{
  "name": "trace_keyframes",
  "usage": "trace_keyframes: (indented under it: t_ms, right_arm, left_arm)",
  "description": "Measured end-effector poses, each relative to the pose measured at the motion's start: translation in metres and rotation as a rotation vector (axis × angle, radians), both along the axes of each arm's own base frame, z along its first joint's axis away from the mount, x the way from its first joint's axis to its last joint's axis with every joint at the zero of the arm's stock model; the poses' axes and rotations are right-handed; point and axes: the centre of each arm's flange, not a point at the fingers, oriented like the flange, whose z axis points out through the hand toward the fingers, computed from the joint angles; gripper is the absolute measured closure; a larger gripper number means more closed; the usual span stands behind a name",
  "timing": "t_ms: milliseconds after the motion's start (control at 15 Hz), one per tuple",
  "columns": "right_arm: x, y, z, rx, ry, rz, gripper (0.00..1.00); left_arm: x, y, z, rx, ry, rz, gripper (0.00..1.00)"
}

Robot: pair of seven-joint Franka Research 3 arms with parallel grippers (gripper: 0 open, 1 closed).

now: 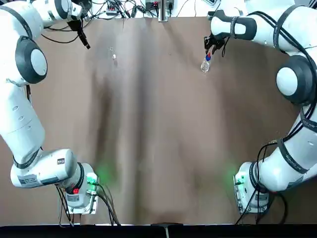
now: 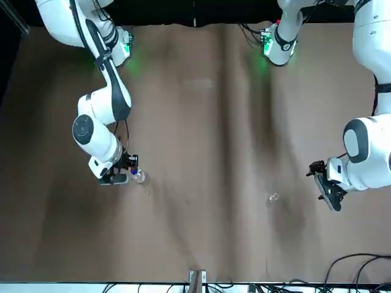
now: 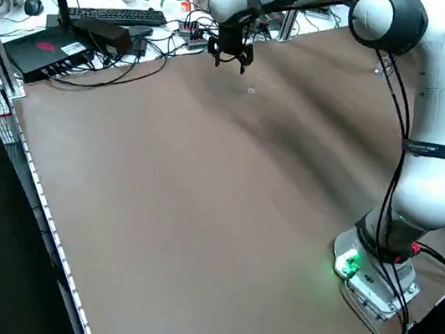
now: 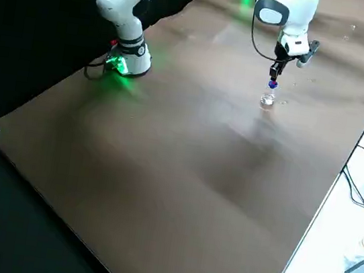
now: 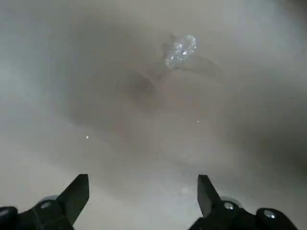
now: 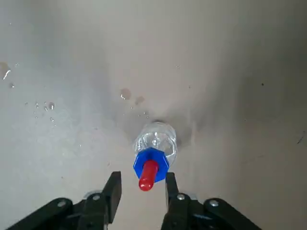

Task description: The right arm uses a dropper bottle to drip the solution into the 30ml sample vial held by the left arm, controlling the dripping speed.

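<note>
at the far right, the right gripper (image 6: 142,176) is open over the dropper bottle (image 6: 156,143), likely to grab its red top. at the far left, the left gripper (image 5: 143,177) is open too, near the sample vial (image 5: 181,51) on the table (image 1: 163,124), maybe to hold it for drops.

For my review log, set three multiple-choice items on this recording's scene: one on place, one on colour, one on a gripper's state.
1. Where is the sample vial?
A) Between the left gripper's fingers
B) On the table
C) Inside the dropper bottle

2. What colour is the dropper bottle's collar?
A) Blue
B) Yellow
C) Green

3. How is the left gripper?
A) Shut on the bottle
B) Shut on nothing
C) Open and empty

Key:
1 B: the sample vial lies on the brown table, away from the left gripper.
2 A: the dropper bottle has a blue collar under its red top.
3 C: the left wrist view shows its fingers apart, nothing between.
</note>
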Motion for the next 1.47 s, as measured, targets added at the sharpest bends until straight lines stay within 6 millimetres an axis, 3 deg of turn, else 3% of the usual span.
trace_keyframes:
  t_ms: [200, 267, 467, 933, 1133, 1467]
  right_arm:
    - [0.000, 0.000, -0.001, -0.001, 0.002, 0.000, 0.57]
    - [0.000, 0.000, -0.002, -0.001, 0.003, 0.001, 0.62]
    - [0.000, 0.000, -0.006, -0.003, 0.008, 0.001, 0.63]
    - [0.000, 0.000, -0.010, -0.005, 0.012, 0.000, 0.69]
    - [0.000, 0.000, -0.011, -0.005, 0.012, 0.000, 0.72]
    - [0.000, 0.000, -0.011, -0.005, 0.013, 0.001, 0.77]
  left_arm:
    - [0.000, -0.006, -0.005, -0.081, -0.017, -0.063, 0.00]
    - [0.000, -0.007, -0.010, -0.101, -0.021, -0.098, 0.00]
    - [0.002, -0.008, -0.028, -0.157, -0.056, -0.184, 0.00]
    - [0.006, -0.008, -0.101, -0.347, -0.148, -0.255, 0.00]
    - [0.012, -0.012, -0.117, -0.372, -0.174, -0.224, 0.00]
    - [0.013, -0.034, -0.139, -0.417, -0.196, -0.245, 0.01]
